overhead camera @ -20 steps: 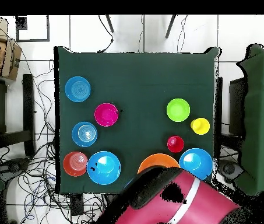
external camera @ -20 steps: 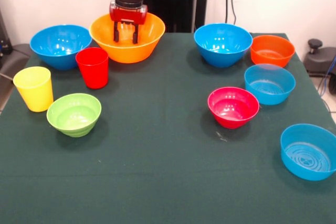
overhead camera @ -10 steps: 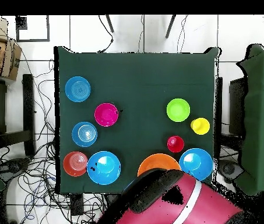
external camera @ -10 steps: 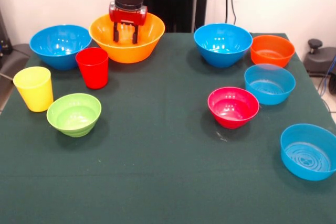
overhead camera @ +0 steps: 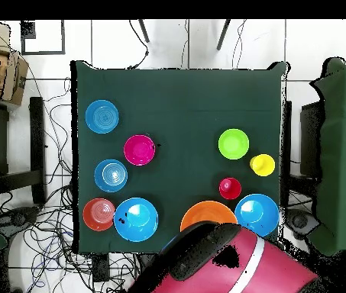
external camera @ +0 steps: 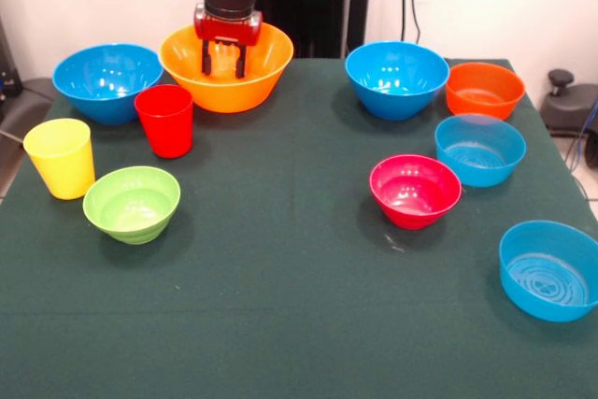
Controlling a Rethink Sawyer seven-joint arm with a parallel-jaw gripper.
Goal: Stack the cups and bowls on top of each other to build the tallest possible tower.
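Inspection of the table finds no tower begun: every cup and bowl stands alone on the green cloth, each mouth up.

Landmark for all placements is the big yellow-orange bowl, at the table's far edge. The gripper hangs directly over this bowl's mouth, its two dark fingers set apart with nothing between them, so the claw is released and empty. Seen from the front, the fingers point straight down, their tips down inside the bowl, well below the rim; I cannot tell whether they touch the inner wall. From overhead the arm's bulk covers part of the bowl, and the claw itself cannot be made out there.

The red ribbed cup stands just beside the bowl, toward the camera and to its left in the front view. A deep blue bowl sits close on the same side, farther out. The yellow cup and light green bowl lie beyond the red cup, nearer the camera. The second deep blue bowl, orange bowl, pink-red bowl and two translucent blue bowls all lie well apart on the opposite side.

Judgement: the nearest stackable piece to the claw is the red cup, whose long axis is vertical, matching the fingers' downward approach.
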